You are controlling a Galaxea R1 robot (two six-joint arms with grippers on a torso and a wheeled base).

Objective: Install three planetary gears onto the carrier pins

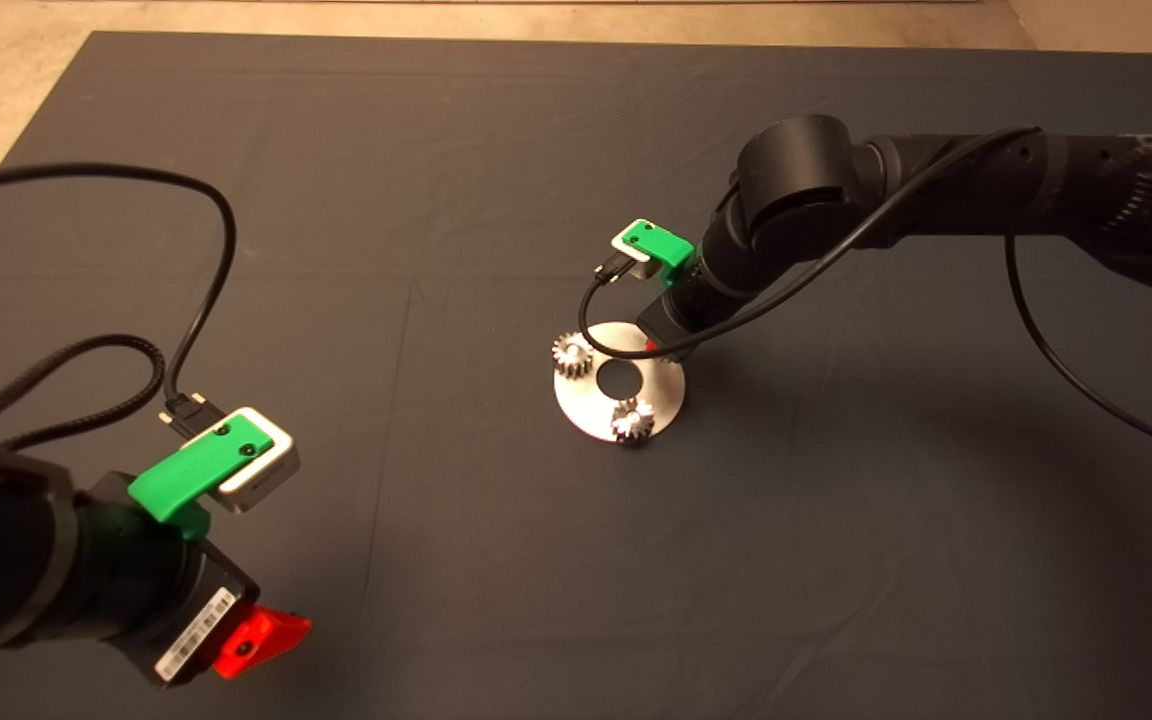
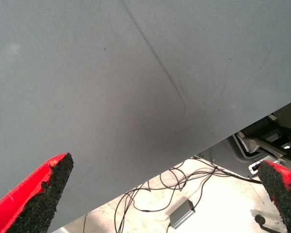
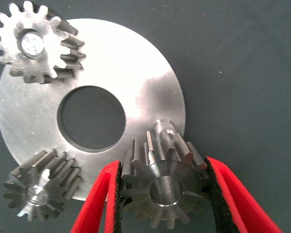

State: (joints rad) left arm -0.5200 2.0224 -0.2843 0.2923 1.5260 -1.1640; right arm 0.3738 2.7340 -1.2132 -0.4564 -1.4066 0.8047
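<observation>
The shiny round disc [image 1: 658,388] lies at mid-mat and also shows in the right wrist view [image 3: 150,82]. Two planetary gears [image 1: 572,354] [image 1: 633,420] sit on carrier pins; their pin ends show in the gear centres [image 3: 31,42] [image 3: 36,195]. My right gripper [image 1: 650,346] is at the disc's far right edge, mostly hidden under its wrist. In the right wrist view this gripper [image 3: 162,165] is shut on the third gear [image 3: 165,187], held just over the disc's rim. The bare third pin [image 3: 161,127] shows right behind that gear. My left gripper [image 1: 261,640] is parked at the lower left, open and empty [image 2: 167,167].
The dark mat [image 1: 496,180] covers the table. Black cables loop from both wrists over the mat. In the left wrist view, the mat's edge, cables [image 2: 184,179] and the floor show beyond it.
</observation>
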